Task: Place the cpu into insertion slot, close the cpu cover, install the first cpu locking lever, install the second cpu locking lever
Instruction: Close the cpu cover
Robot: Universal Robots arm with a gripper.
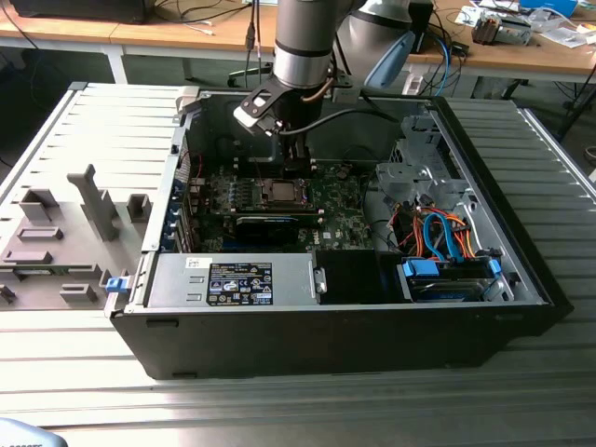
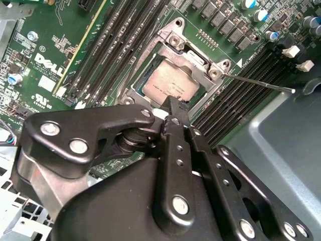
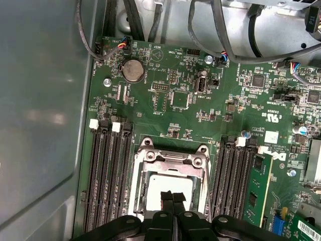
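Observation:
The cpu [image 2: 168, 83] lies flat in its socket on the green motherboard [image 3: 165, 100], its silvery top showing through the window of the cpu cover [image 2: 199, 61]. The cover [image 3: 170, 161] lies down around the chip. My gripper [image 2: 173, 103] is shut, its black fingertips pressed together with nothing between them, right over the near edge of the cpu [image 3: 158, 185]. In the exterior view the gripper [image 1: 296, 166] hangs just above the socket [image 1: 279, 193] inside the open computer case. A thin metal locking lever [image 2: 261, 83] sticks out free beside the socket.
Black memory slots [image 3: 108, 175] flank the socket, and a green memory stick [image 3: 256, 193] stands in one. The grey case wall [image 3: 40, 100] runs close by. A power supply [image 1: 233, 279], drive bays with orange and blue cables [image 1: 438, 233], and a grey fixture [image 1: 65, 233] at the exterior view's left.

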